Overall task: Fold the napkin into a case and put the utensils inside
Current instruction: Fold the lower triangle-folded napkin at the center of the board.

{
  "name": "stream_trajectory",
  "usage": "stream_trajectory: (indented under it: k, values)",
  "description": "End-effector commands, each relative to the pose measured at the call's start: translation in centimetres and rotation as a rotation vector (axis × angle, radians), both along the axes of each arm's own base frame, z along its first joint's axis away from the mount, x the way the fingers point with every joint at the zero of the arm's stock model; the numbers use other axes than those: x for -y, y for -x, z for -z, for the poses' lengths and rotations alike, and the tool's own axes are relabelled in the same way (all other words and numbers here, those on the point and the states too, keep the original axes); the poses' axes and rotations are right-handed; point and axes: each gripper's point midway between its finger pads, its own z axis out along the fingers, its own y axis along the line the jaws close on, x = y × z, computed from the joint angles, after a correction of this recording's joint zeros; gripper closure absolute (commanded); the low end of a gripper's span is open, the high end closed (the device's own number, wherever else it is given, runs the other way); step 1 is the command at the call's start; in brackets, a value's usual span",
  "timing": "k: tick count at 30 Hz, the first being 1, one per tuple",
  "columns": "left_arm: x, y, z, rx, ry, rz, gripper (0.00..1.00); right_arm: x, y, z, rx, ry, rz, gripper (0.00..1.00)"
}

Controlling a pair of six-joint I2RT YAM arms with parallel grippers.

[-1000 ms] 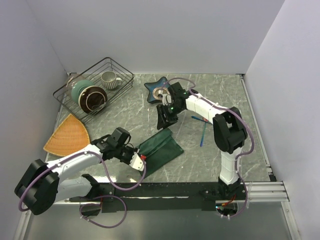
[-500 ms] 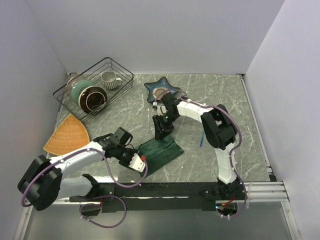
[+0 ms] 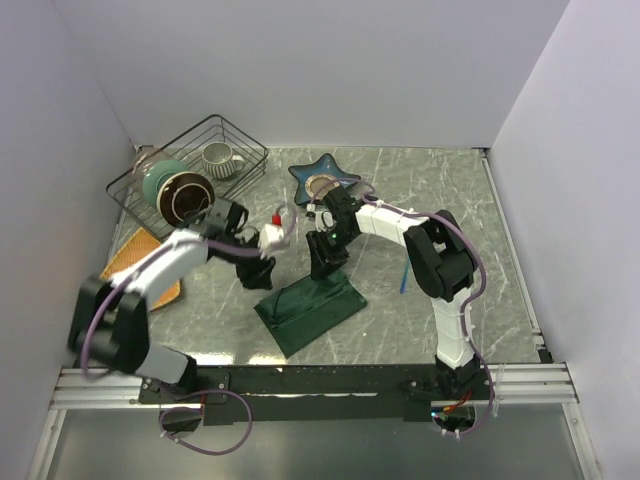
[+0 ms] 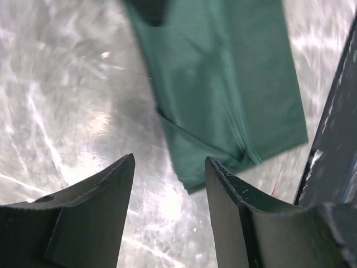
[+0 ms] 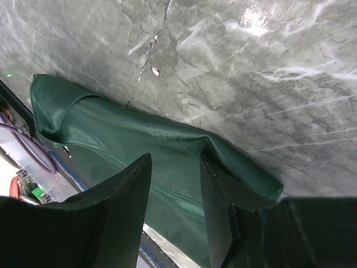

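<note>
I am seeing the napkin [image 3: 312, 308] lying folded into a long, layered dark green rectangle, set slantwise on the marble table [image 3: 450, 190] toward the front middle, between the two arms; its far end is sitting right under the right gripper [image 3: 326, 262], and its near end is pointing at the front rail. In the right wrist view the fingers [image 5: 120, 212] are standing parted, nothing clamped, with a raised ridge of the cloth running across the gap between them; I cannot tell whether the tips are touching the fabric. The left gripper [image 3: 252, 274] is hanging just behind the napkin's near end, over bare marble; in its own wrist view the jaws are spread wide and holding nothing, and a folded corner of the green cloth is lying beyond the tips. A blue utensil [image 3: 403, 278] is lying on the table to the right of the napkin, apart from it and partly hidden by the right arm. Farther back, a star-shaped blue dish [image 3: 325, 172] is sitting behind the right wrist; a wire basket [image 3: 245, 150] at the far left is holding a mug [image 3: 218, 157] and two bowls; an orange-tan mat [image 3: 128, 262] is lying partly under the left arm.
</note>
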Motion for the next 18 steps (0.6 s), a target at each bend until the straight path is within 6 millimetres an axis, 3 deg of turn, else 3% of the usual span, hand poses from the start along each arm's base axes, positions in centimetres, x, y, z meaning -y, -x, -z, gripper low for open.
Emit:
stream_trajectory:
  k: [1,5,12,18]
  values:
    - [0.6,-0.9,0.0,-0.349,0.034,-0.209,0.41,1.8,-0.5,2.4,0.06,0.109,0.004,0.51]
    - [1.1,-1.4,2.2,-0.504,-0.006,-0.265,0.39,1.9,-0.5,2.5,0.06,0.109,0.008,0.51]
    - [1.6,-0.7,5.1,-0.603,-0.082,-0.294,0.41,2.0,-0.1,2.7,0.052,0.109,0.012,0.51]
    - [2.8,-0.1,6.4,-0.611,-0.123,-0.258,0.53,2.5,-0.1,2.8,0.036,0.109,0.035,0.51]
